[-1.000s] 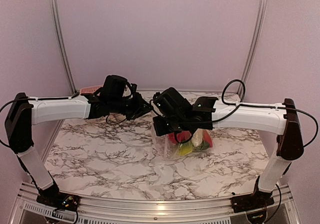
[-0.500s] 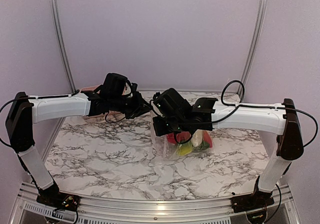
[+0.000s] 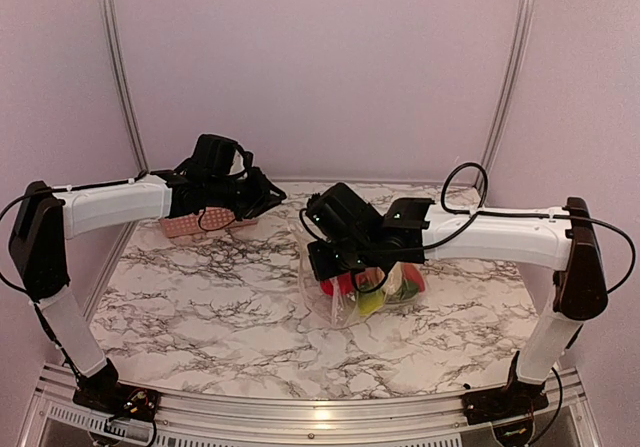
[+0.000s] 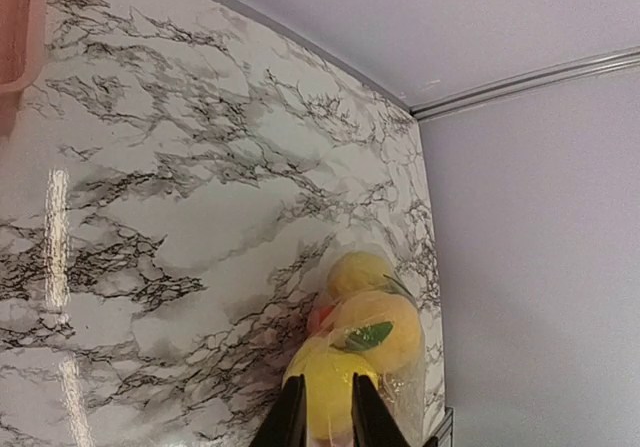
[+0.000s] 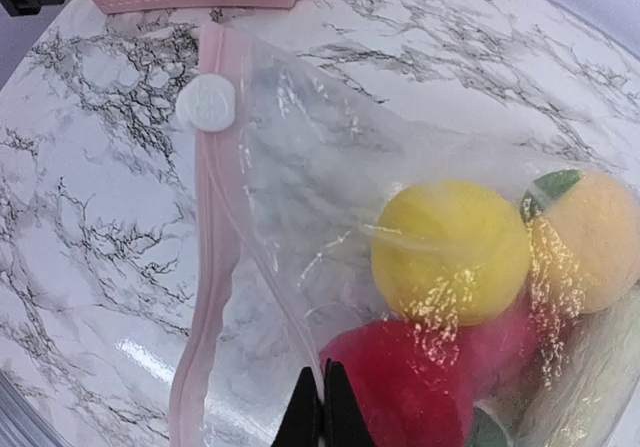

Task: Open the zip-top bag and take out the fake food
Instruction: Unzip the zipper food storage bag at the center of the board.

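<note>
The basket (image 3: pixel 195 224) sits left of the bag (image 3: pixel 335 302) and farther back, clear of it. The left gripper (image 4: pixel 325 412) hangs above the table (image 3: pixel 200 307), also left of the bag and apart from it. Its jaws are a narrow slit apart with nothing between them.

The bag lies with its long axis across the table, left to right. Its pink zip strip (image 5: pixel 200 267) forms the left edge and runs near to far, with a white slider (image 5: pixel 206 102) toward the far end. The mouth points left, toward the basket.

The food (image 5: pixel 450 252) is bunched in the bag's right end (yellow, orange, red and green pieces show through the film).

The right gripper (image 5: pixel 321 402) is over the bag's middle, with its jaws pressed fully together and pinching the clear film just right of the zip strip.
</note>
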Controlling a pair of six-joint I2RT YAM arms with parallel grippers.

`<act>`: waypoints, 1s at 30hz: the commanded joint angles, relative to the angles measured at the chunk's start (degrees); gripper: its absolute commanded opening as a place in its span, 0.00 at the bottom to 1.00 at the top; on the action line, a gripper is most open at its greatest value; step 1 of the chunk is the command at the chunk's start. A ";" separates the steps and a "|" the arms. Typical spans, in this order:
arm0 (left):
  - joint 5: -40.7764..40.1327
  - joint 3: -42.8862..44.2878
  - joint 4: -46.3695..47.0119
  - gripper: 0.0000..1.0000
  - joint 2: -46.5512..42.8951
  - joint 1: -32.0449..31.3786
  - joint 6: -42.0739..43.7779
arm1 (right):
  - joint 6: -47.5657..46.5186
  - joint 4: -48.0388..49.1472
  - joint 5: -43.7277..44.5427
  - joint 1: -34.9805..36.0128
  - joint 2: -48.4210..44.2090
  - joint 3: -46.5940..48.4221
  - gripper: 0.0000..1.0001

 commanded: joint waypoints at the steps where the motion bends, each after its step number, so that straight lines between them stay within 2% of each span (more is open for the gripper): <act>1: -1.81 0.40 0.64 0.20 -0.75 0.61 1.83 | 1.12 -3.39 0.81 0.61 0.78 1.07 0.00; 16: -1.44 -13.46 3.31 0.30 -11.87 -1.49 1.47 | -0.29 -3.96 0.82 0.55 4.49 7.61 0.00; 30: -2.44 -10.02 3.43 0.34 -6.41 -5.01 0.30 | -0.37 -3.83 0.23 0.58 5.22 7.76 0.00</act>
